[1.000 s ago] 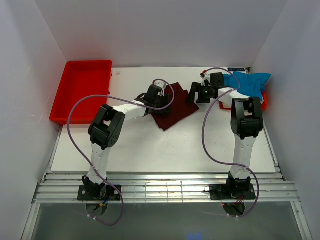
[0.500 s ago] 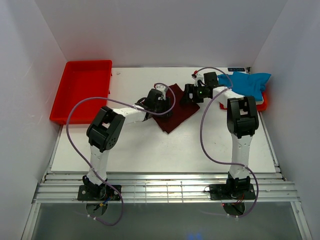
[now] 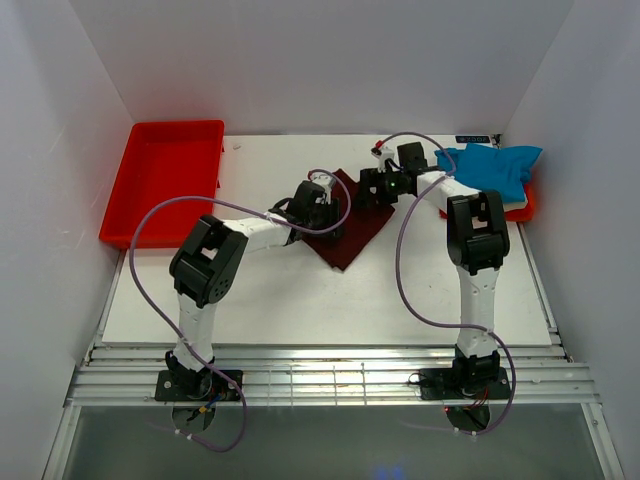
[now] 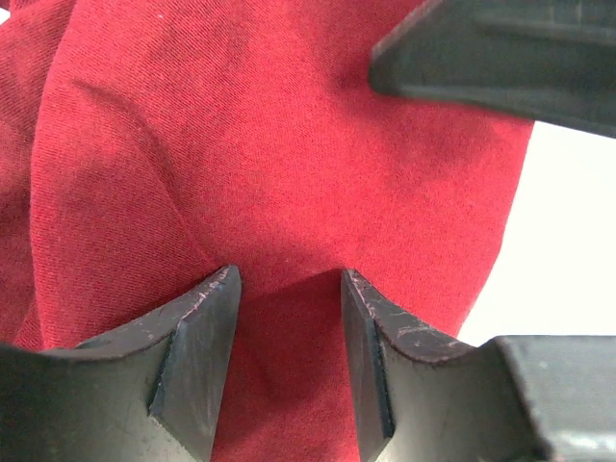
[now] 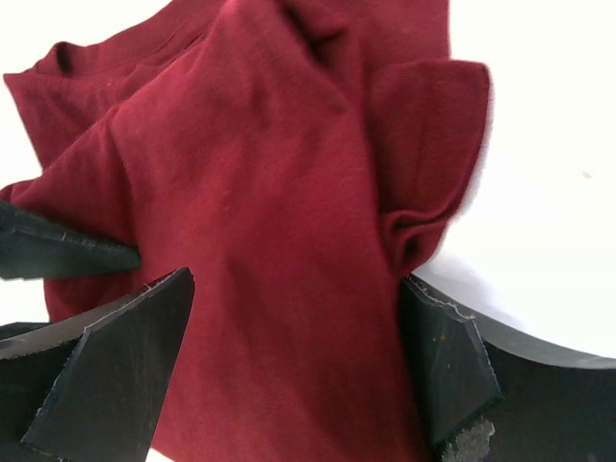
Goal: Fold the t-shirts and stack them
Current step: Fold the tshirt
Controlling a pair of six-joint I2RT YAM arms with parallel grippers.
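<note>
"So where is the maroon t-shirt?"

"Mid-table, toward the far side, rumpled, with both arms on it. The blue t-shirt is heaped on the red tray at the far right, well apart."

"And the grippers?"

"The left gripper presses onto the cloth, jaws partly apart with a ridge of fabric rising between them. It isn't clamped. The right gripper gapes wide over the shirt's bunched right edge, holding nothing."

"How should this step be done?"

"I'd have each pinch a single edge, not a thick bundle, then draw outward to flatten the shirt before any fold."

"What differs between views?"

"Overhead, the wrists hide both jaw gaps. The wrist cameras show those gaps, plus a curled sleeve. Only the overhead view shows the blue shirt and tray."
</note>
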